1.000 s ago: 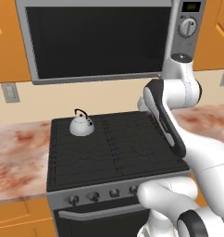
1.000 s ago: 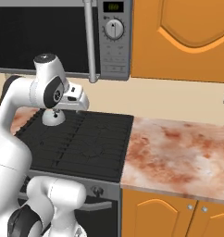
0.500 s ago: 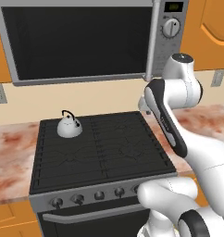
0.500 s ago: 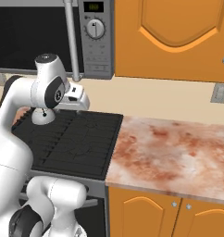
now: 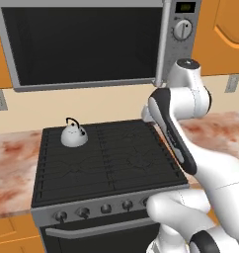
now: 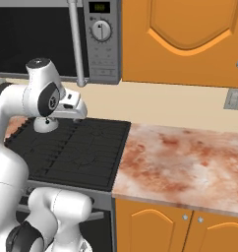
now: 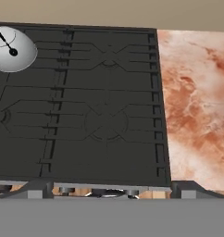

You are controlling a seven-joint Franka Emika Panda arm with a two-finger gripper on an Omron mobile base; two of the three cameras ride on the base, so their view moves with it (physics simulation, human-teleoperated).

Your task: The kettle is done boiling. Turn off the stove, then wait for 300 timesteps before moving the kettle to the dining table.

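Marbled table [image 6: 180, 157] flanks the stove [image 5: 106, 158], kettle [image 5: 73, 135] on its rear-left burner. Empty tool [image 6: 77, 112] hangs wide open; lower squarely onto the lit burner's front knob.

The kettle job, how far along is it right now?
Nothing looks done yet. The kettle sits on the back left burner of the stove, and the knobs along the front are untouched. In hand: the arm is raised over the cooktop with its fingers open and empty, not near any knob. Left: turn off the burner, wait, then carry the kettle to the dining table.
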